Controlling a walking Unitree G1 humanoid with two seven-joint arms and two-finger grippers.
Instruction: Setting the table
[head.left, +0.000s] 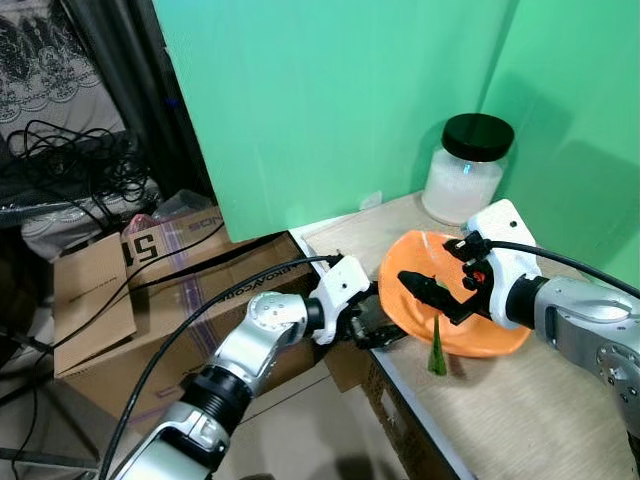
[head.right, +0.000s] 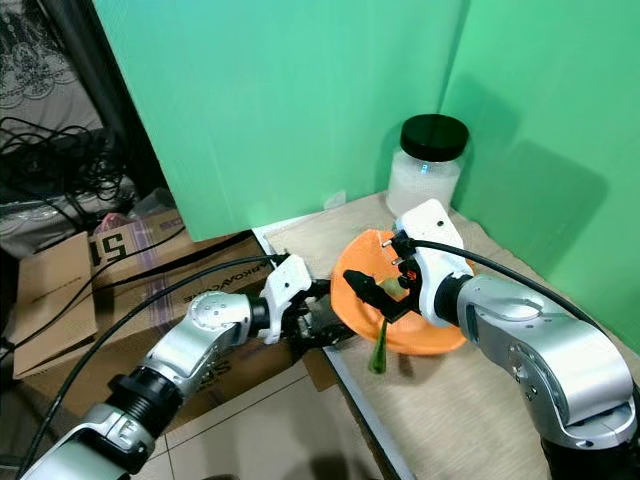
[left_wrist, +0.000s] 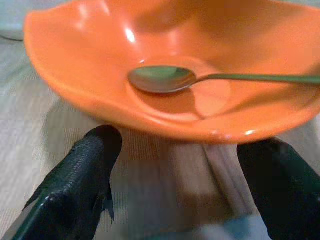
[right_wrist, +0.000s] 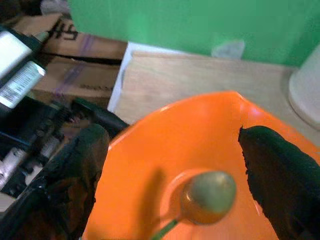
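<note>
1. Orange bowl (head.left: 470, 335) sits on the wooden table (head.left: 520, 420) near its edge, a green-handled spoon (left_wrist: 165, 79) resting inside it.
2. Right gripper (right_wrist: 170, 165) hovers over the bowl, jaws apart.
3. Left gripper (left_wrist: 180, 165) sits at the table edge just beside the bowl, its 2 fingers (left_wrist: 85, 170) spread.
4. Black-lidded jar (head.left: 468, 168) stands behind.

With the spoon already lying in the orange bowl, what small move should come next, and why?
Probably lift the right hand up and away from the bowl. The spoon rests with its head in the bowl's centre, and this hand's fingers stand open on either side of it, holding nothing. The left hand waits open at the bowl's near rim.
</note>
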